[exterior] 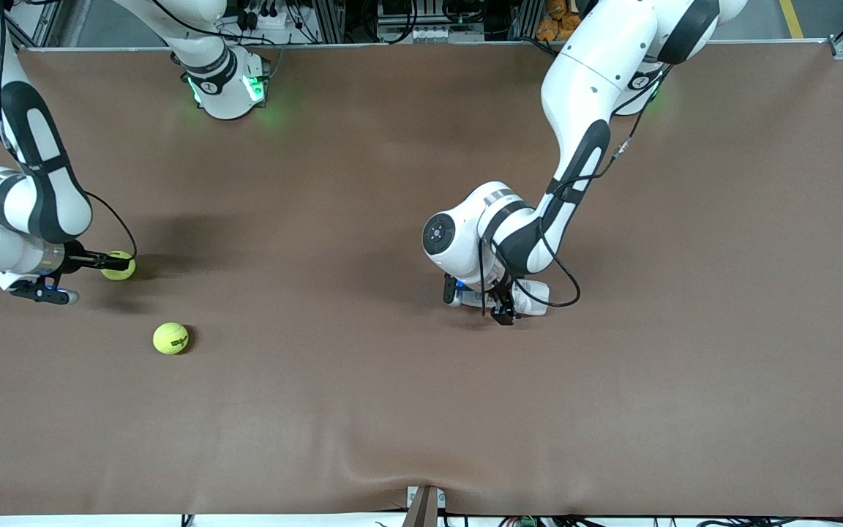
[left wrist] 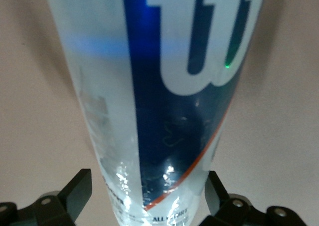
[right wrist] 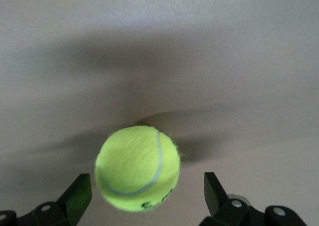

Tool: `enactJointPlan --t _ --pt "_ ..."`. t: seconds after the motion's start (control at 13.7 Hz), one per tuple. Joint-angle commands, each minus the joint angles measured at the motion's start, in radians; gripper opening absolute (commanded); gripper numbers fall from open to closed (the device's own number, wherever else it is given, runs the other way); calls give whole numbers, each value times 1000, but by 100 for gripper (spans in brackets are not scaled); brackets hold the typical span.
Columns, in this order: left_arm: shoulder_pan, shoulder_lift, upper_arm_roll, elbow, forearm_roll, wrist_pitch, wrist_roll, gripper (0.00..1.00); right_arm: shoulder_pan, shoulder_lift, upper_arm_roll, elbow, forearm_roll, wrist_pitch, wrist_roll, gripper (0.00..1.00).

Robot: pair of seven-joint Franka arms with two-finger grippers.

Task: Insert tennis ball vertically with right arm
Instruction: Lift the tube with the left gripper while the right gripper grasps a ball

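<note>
Both arms are white with rounded shapes and dark grey bands at the joints. Thin black cables loop beside them. Green lights glow on the round bases. The left gripper [exterior: 503, 311] and right gripper [exterior: 120, 262] are black, with small silver screws.

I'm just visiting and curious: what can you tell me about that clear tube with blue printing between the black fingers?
The tube looks like clear plastic with a dark blue panel, big pale lettering and a thin orange line. It lies on the brown table under the left arm, between the open fingers of the left gripper. Whether the fingers touch it is unclear.
</note>
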Motion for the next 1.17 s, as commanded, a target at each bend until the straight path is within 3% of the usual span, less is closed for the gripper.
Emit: enactJointPlan --t 0.0,0.37,0.51,0.58,0.88,1.1 --pt "8 11 1 11 4 6 -13 100 -21 18 18 4 5 13 -19 100" --pt "9 14 1 11 -24 6 -13 100 -27 39 18 9 23 13 -19 100" --pt "9 14 1 11 -24 6 -13 100 -26 39 20 12 25 14 -22 72" --pt "9 16 1 11 -24 6 -13 100 -26 39 20 15 31 13 -22 66" --pt "9 22 1 11 -26 6 -13 97 -18 38 20 59 42 4 -40 66" --pt "9 25 1 11 -26 6 -11 82 -26 30 20 102 42 -16 -112 66"
